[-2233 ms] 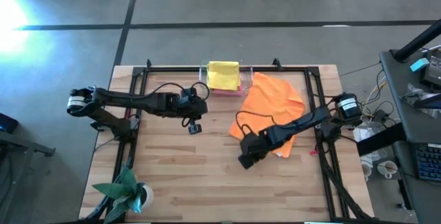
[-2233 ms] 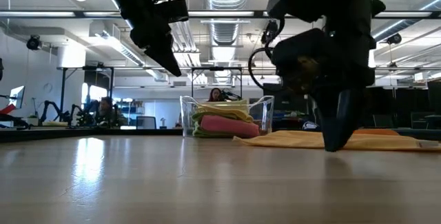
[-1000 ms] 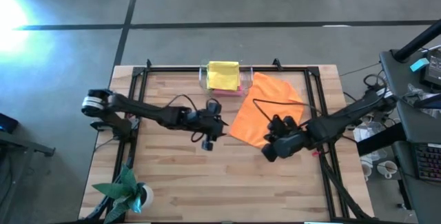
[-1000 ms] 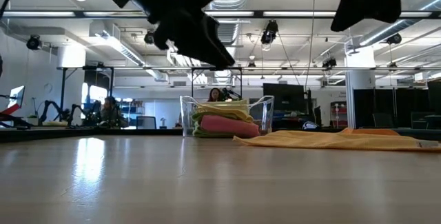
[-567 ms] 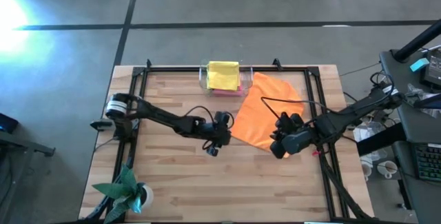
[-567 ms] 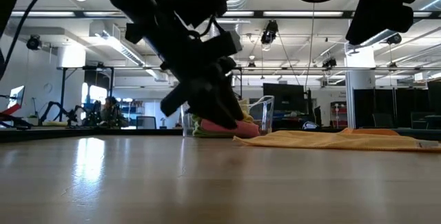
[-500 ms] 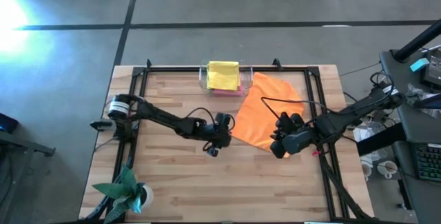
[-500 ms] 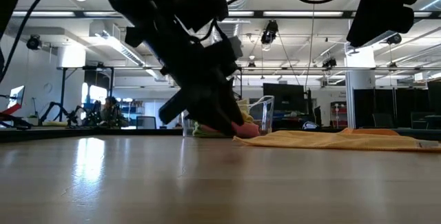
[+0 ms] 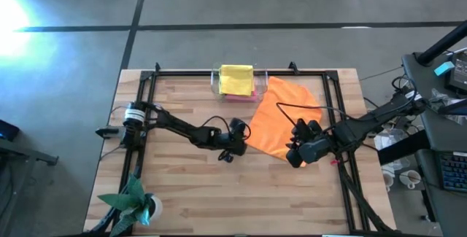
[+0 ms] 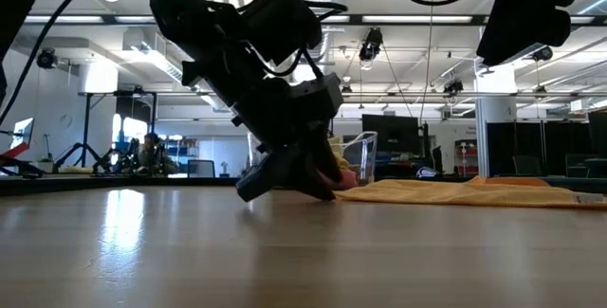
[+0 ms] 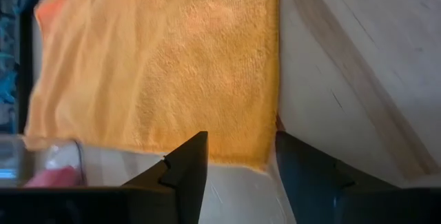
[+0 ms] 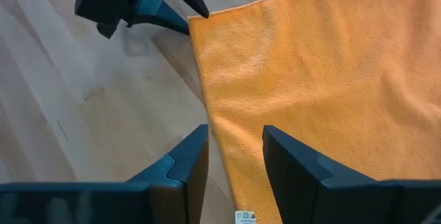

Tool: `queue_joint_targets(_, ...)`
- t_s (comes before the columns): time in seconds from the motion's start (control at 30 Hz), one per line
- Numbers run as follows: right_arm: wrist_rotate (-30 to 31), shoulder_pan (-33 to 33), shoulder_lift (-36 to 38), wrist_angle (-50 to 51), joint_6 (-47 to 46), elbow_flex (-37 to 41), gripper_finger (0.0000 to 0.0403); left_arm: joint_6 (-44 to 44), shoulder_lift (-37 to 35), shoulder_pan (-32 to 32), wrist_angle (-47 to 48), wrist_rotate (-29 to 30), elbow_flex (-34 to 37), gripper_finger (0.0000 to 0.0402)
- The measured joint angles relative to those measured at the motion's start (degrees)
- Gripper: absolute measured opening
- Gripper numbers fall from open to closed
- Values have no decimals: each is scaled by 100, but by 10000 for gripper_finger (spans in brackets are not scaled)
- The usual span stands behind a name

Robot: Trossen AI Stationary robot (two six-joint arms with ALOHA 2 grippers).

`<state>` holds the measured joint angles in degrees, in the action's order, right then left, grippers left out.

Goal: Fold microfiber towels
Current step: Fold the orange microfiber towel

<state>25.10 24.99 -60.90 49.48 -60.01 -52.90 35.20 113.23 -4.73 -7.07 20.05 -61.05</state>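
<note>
An orange microfiber towel (image 9: 283,117) lies spread flat on the table, right of the middle. My left gripper (image 9: 239,142) is open and low at the table, its fingers on either side of the towel's near left corner (image 11: 265,162). My right gripper (image 9: 295,157) is open and hangs well above the towel's near edge (image 12: 227,155), with nothing between its fingers. A yellow towel (image 9: 236,79) lies folded on top of a pink one in the clear tray (image 10: 365,147) at the far edge. My left gripper comes down slanting from the table's left, with one finger (image 11: 182,172) over the towel and the other (image 11: 306,172) over bare wood beside the corner. I cannot tell whether either finger touches the cloth. The towel lies flat.
A small potted plant (image 9: 136,202) stands at the near left corner. A black frame (image 9: 149,84) runs along the table's left, far and right sides. Bare wood (image 9: 219,193) lies across the near half. People and equipment show in the room behind.
My left gripper has gone toward the table's right edge and down, from well above the table to the wood at the orange towel's near left corner. The towel has stayed flat where it was.
</note>
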Motion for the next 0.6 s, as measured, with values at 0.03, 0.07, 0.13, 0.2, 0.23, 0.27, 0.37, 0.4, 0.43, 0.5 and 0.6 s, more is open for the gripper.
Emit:
queue_joint_targets(0.03,-2,0,0,-10,-4,0,130,95,34,0,-61,2,-6,157)
queue_joint_targets(0.07,-10,0,0,-10,-4,2,130,157,51,2,-99,2,-8,157)
queue_joint_targets(0.13,-114,0,0,-24,-8,6,130,265,55,13,-179,2,6,157)
queue_joint_targets(0.2,-352,0,0,-18,-1,44,130,268,64,34,-234,35,6,157)
queue_joint_targets(0.23,-517,3,0,-18,40,79,130,270,64,50,-227,63,-3,155)
queue_joint_targets(0.27,-685,21,0,-17,104,125,130,271,67,69,-216,93,-9,150)
queue_joint_targets(0.37,-1012,151,0,-13,258,338,130,268,73,131,-184,105,-19,121)
queue_joint_targets(0.4,-1059,217,0,-10,272,433,130,264,73,143,-159,94,-19,106)
queue_joint_targets(0.43,-1102,284,0,-13,279,527,130,262,74,149,-136,69,-19,90)
queue_joint_targets(0.5,-1247,429,0,-26,241,729,130,252,73,153,-112,10,-21,55)
queue_joint_targets(0.6,-1369,655,-2,-36,115,956,130,206,64,149,-84,-37,-21,10)
